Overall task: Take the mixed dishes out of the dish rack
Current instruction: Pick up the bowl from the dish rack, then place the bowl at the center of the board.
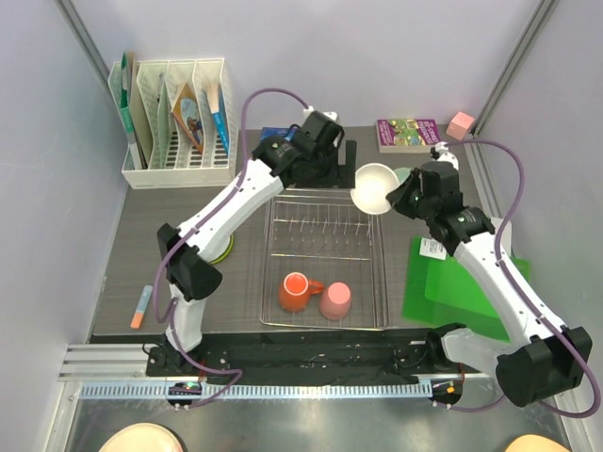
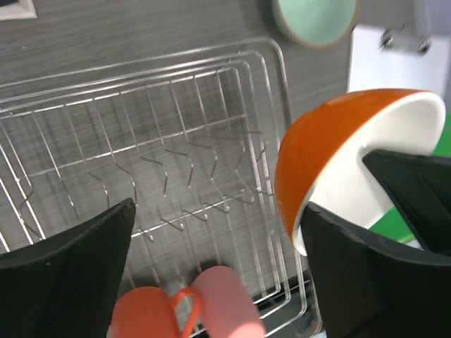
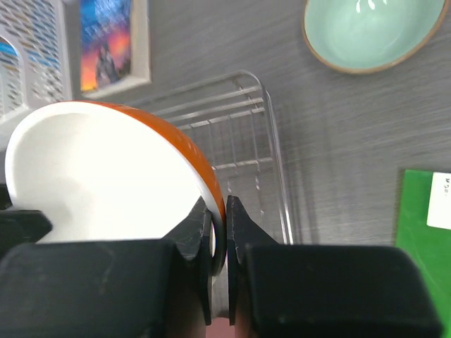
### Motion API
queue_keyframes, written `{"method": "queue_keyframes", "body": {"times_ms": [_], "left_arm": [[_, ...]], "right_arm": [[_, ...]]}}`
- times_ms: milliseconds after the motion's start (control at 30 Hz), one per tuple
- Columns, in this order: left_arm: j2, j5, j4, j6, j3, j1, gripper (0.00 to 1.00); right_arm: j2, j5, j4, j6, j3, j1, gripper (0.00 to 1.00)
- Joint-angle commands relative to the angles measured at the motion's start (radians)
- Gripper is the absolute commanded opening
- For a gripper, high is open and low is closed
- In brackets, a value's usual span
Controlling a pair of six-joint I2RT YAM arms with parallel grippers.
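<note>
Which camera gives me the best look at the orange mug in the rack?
The top external view: the orange mug shows whole, sitting in the dish rack beside the pink cup. The left wrist view crops it at the bottom edge. The right wrist view misses it.

Grey table (image 1: 141, 245) w/ dish rack (image 1: 320, 229), file organizer (image 1: 174, 118), book (image 1: 407, 133), green mats (image 1: 462, 282), pale green bowl (image 3: 366, 32).

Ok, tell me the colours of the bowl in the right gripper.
The bowl is orange outside and white inside; the left wrist view shows it best.
</note>
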Motion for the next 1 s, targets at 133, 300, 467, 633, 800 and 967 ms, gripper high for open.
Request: {"method": "queue_keyframes", "body": {"times_ms": [133, 300, 467, 633, 800, 967], "left_arm": [[-0.198, -0.214, 0.085, -0.030, -0.089, 0.126, 1.00], [-0.408, -0.260, 0.258, -0.123, -0.425, 0.163, 1.00], [-0.560, -0.302, 0.402, -0.162, -0.682, 0.195, 1.00], [-0.625, -0.291, 0.396, -0.162, -0.763, 0.218, 1.00], [-0.642, -0.248, 0.383, -0.177, -0.830, 0.218, 1.00], [-0.643, -0.236, 0.375, -0.180, -0.870, 0.218, 1.00]], "right_arm": [[0.016, 0.145, 0.008, 0.066, 0.180, -0.107, 0.01], [0.146, 0.189, 0.005, 0.113, 0.237, -0.219, 0.01], [0.251, 0.140, 0.071, 0.180, 0.242, -0.313, 0.01], [0.368, 0.137, 0.096, 0.160, 0.320, -0.322, 0.01], [0.485, 0.102, 0.064, 0.160, 0.406, -0.330, 0.01], [0.544, 0.102, 0.062, 0.148, 0.395, -0.330, 0.01]]}}
